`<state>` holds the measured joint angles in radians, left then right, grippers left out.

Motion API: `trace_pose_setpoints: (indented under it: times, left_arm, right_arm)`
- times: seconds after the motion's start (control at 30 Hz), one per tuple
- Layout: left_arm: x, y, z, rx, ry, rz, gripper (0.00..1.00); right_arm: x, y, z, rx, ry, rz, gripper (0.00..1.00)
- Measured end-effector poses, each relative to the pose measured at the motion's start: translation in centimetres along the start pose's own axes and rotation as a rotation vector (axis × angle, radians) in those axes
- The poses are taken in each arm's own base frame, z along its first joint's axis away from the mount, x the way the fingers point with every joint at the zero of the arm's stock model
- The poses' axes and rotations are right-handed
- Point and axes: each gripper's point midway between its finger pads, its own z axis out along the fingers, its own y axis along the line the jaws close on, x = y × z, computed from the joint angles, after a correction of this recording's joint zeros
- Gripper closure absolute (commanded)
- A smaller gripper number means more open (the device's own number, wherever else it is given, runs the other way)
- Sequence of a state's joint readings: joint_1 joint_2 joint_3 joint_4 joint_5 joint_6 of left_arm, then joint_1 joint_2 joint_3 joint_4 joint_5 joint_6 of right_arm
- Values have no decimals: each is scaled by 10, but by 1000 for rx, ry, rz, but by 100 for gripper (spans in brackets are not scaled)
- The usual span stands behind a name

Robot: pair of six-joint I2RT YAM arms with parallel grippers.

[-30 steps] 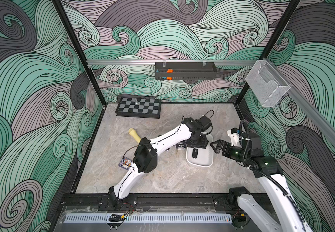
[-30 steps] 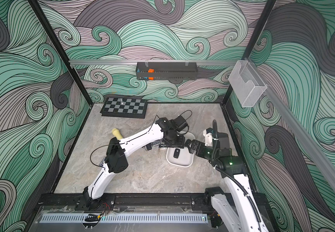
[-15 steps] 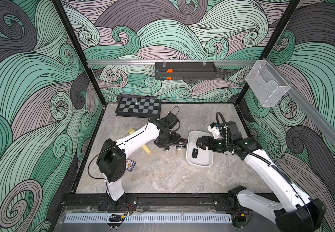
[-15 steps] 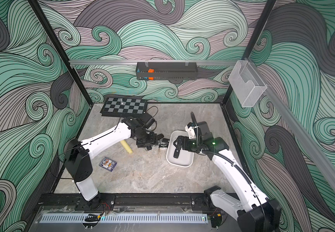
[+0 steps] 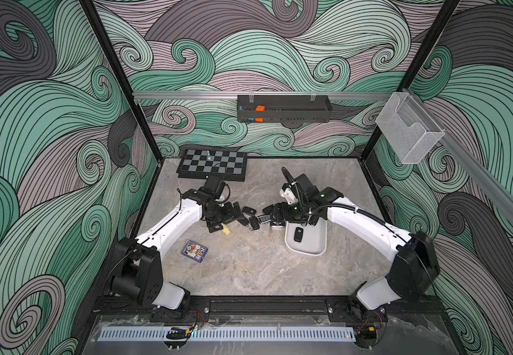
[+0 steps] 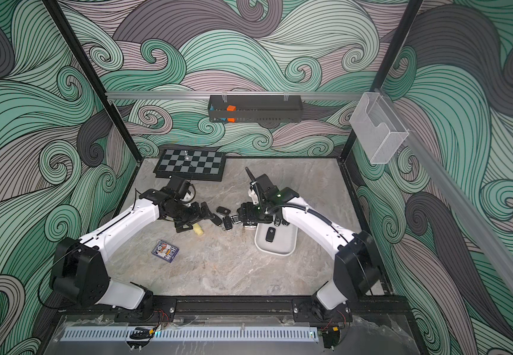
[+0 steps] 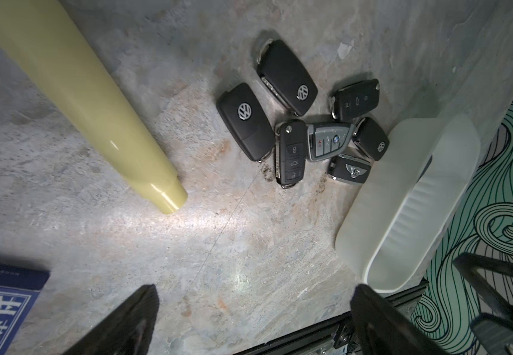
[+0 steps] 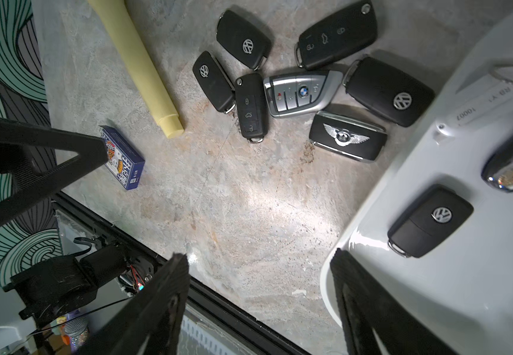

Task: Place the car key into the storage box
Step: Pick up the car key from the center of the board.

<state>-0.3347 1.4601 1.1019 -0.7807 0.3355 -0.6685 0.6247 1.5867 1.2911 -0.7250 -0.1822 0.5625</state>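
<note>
The left gripper (image 7: pixel 253 295) hangs over the marble counter (image 7: pixel 187 246) with its fingers spread wide and nothing between them; the right gripper (image 8: pixel 259 258) is also spread and empty, over the edge of the white storage box (image 8: pixel 433 307). In both top views the two grippers face each other across a cluster of seven car keys (image 5: pixel 253 219) lying on the counter; among them a silver BMW key (image 8: pixel 301 92) sits in the middle, and a Bentley key (image 8: pixel 347 136) lies just beside the box wall. One black Volkswagen key (image 5: pixel 298 235) rests flat inside the storage box (image 5: pixel 312 244). A pale yellow tapered rod (image 7: pixel 95 107) lies near the cluster; a blue card pack (image 8: pixel 123 159) sits well apart from it.
</note>
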Motion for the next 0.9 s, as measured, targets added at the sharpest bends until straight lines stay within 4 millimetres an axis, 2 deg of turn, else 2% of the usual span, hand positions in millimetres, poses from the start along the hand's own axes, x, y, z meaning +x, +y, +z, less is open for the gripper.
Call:
trace_pose_setpoints:
  times: [0.1, 0.23, 0.43, 0.57, 0.7, 0.9]
  left_arm:
    - [-9, 5, -4, 28, -8, -17, 1]
    - [-17, 8, -7, 68, -26, -29, 1]
    - [-15, 14, -1, 79, -9, -46, 1]
    - [-22, 18, 7, 77, -9, -77, 1]
    - [-32, 17, 18, 91, -12, -119, 1]
    - [-50, 6, 31, 112, 7, -138, 1]
  right_arm:
    - [-8, 4, 20, 20, 25, -7, 34]
    - [-19, -1, 50, 66, 56, -15, 34]
    - [-27, -17, 85, 131, 104, -61, 33]
    - [-31, -37, 92, 165, 142, -74, 33]
    - [-37, -57, 87, 193, 150, -74, 31]
    - [-43, -65, 83, 205, 147, -114, 30]
